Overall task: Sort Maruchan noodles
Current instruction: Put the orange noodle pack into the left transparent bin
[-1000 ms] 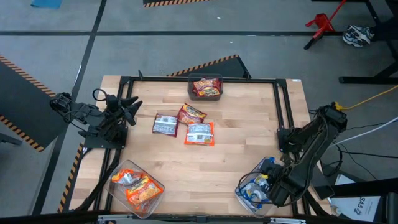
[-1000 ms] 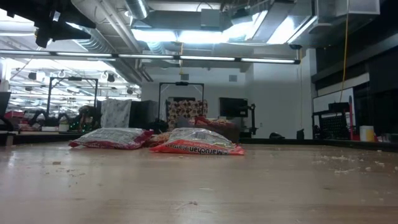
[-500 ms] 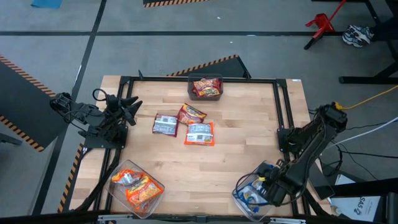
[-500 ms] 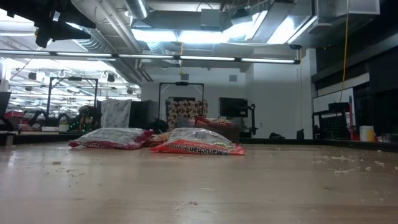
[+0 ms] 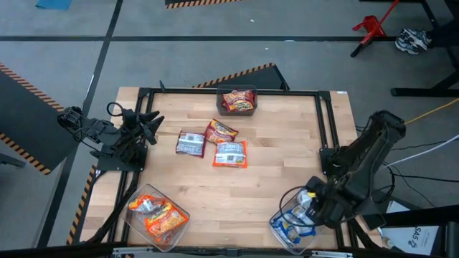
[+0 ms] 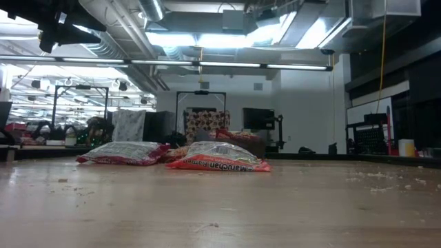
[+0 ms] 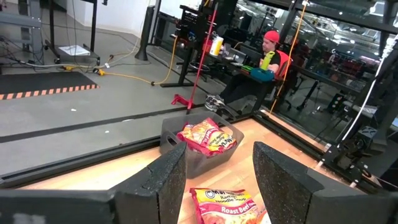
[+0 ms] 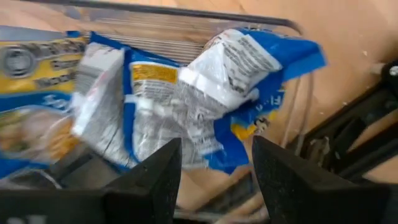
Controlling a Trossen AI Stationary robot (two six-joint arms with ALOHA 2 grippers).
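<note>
Wooden table point(image 5: 272, 179): right gripper point(image 5: 310, 208) jaws seemingly empty, apart over blue packets point(image 8: 186, 93).

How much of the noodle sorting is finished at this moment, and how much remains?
Done: blue packets lie in the near-right bin, orange ones in the near-left bin, red ones in the far bin. In hand: nothing; the right pincer hangs open over the blue packets, and the left pincer waits open at the table's left edge. Left: three packets mid-table.
</note>
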